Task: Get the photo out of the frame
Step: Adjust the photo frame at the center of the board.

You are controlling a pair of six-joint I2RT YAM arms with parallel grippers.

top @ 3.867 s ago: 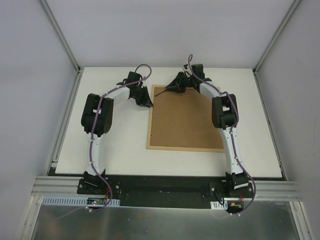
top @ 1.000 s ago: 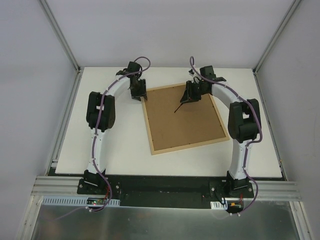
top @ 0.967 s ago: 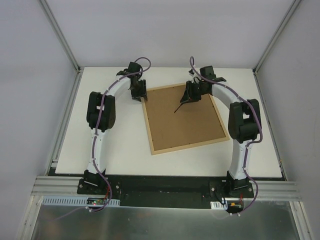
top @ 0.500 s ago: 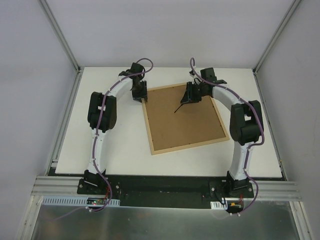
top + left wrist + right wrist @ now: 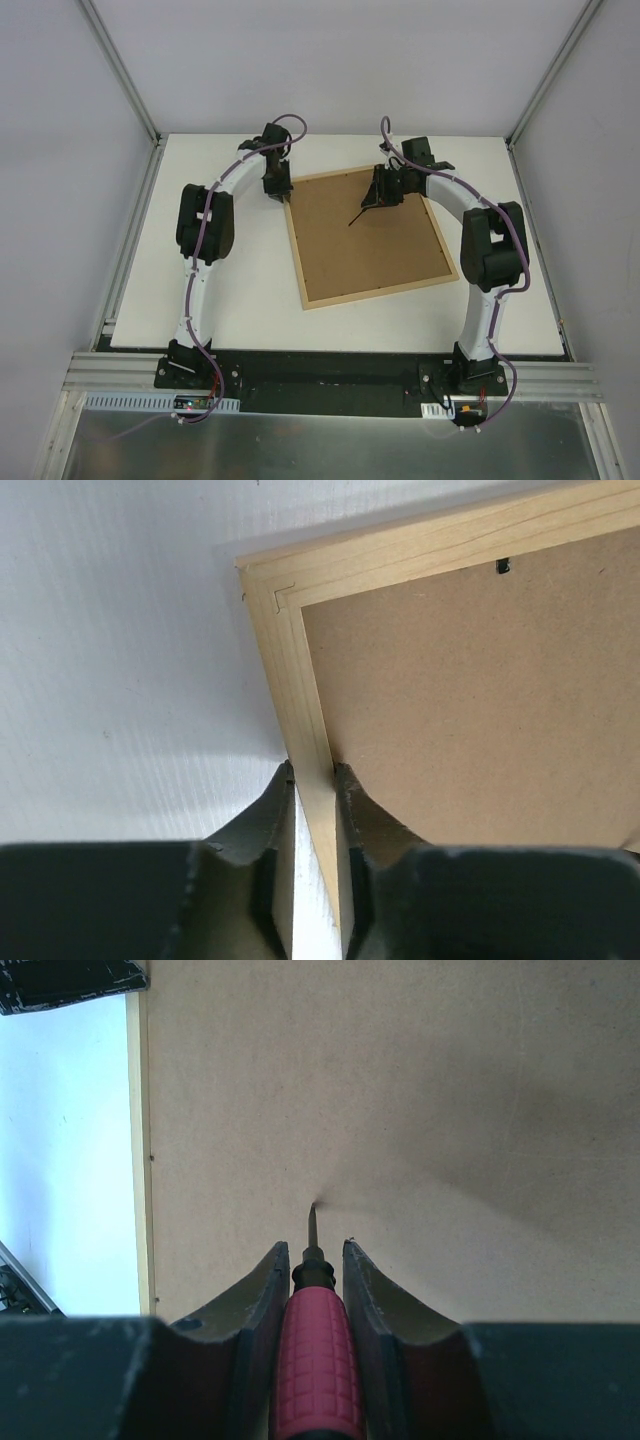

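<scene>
The frame (image 5: 380,255) lies face down and skewed on the table, its brown fibreboard back up inside a thin light-wood rim (image 5: 290,670). The photo is hidden under that back. My left gripper (image 5: 278,192) stands at the frame's far left corner. In the left wrist view, my left gripper (image 5: 313,772) is closed on the left rim, one finger outside on the table side, one inside on the board. My right gripper (image 5: 378,195) (image 5: 311,1248) is shut on a red-handled screwdriver (image 5: 314,1350). Its thin tip (image 5: 360,215) touches the board near the far middle.
The white table (image 5: 230,280) is bounded by aluminium posts and grey walls on three sides. A small black tab (image 5: 503,566) sits at the far edge of the frame's back. The frame's near left corner (image 5: 306,303) points toward the arm bases.
My left gripper's jaws have stayed closed on the frame's left rim. The right gripper and the screwdriver have moved, and the frame has turned.
</scene>
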